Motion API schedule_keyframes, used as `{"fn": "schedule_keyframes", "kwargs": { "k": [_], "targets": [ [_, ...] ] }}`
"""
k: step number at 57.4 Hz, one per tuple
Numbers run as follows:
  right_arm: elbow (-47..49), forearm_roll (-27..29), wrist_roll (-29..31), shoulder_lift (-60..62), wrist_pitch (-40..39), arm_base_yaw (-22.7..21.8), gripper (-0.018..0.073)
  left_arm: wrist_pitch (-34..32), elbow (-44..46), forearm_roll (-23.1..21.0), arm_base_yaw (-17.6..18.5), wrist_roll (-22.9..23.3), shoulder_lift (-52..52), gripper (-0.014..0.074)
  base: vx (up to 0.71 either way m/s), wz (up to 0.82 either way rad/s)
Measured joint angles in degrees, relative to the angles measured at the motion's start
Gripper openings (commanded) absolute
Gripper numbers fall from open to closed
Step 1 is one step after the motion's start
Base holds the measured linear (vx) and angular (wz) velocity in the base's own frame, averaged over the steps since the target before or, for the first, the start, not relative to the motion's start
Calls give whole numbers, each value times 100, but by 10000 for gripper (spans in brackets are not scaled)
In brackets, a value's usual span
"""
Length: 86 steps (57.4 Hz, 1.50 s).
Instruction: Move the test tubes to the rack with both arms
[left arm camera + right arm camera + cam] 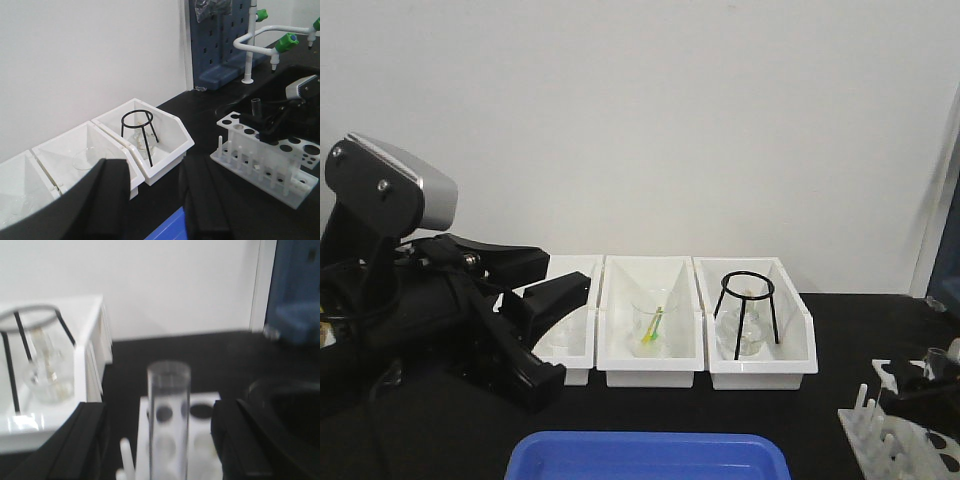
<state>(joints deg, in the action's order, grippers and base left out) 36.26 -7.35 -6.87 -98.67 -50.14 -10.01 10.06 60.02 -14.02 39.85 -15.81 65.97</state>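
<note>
The white rack stands at the front right of the black bench; it also shows in the left wrist view. One clear test tube stands upright in the rack, between the fingers of my right gripper. The fingers are wide apart, with a gap on each side of the tube. The left wrist view shows the same tube and the right gripper. My left gripper is open and empty, held at the left in front of the white bins.
Three white bins line the back. The middle one holds a beaker with a yellow-green item; the right one holds a black tripod ring over glassware. A blue tray lies in front. A faucet and blue pegboard stand far right.
</note>
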Motion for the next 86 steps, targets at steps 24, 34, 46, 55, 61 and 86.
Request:
{"fn": "schedule_keyframes", "kwargs": {
  "k": [24, 34, 46, 55, 61, 86],
  "targets": [
    [-5, -413, -68, 3308, 2132, 0, 341, 123, 0, -6, 0, 115, 0, 218, 0, 0],
    [-5, -1044, -661, 4828, 3596, 21, 55, 685, 0, 221, 0, 115, 0, -24, 0, 0],
    [-27, -1297, -1035, 6018, 5174, 545, -12, 1194, -103, 455, -84, 132, -191, -22, 0, 0],
    [-33, -1279, -1036, 6395, 5734, 1239, -10, 1086, -738, 562, -618, 490, -742, -21, 0, 0],
    [-39, -1279, -1047, 6445, 5796, 1723, -10, 1077, -1353, 587, -1007, 727, -1232, -21, 0, 0],
    [-1235, -1323, -1030, 6445, 5014, 2813, -8, 565, -3880, 591, -1246, 1188, -4225, -21, 0, 0]
  ]
}}
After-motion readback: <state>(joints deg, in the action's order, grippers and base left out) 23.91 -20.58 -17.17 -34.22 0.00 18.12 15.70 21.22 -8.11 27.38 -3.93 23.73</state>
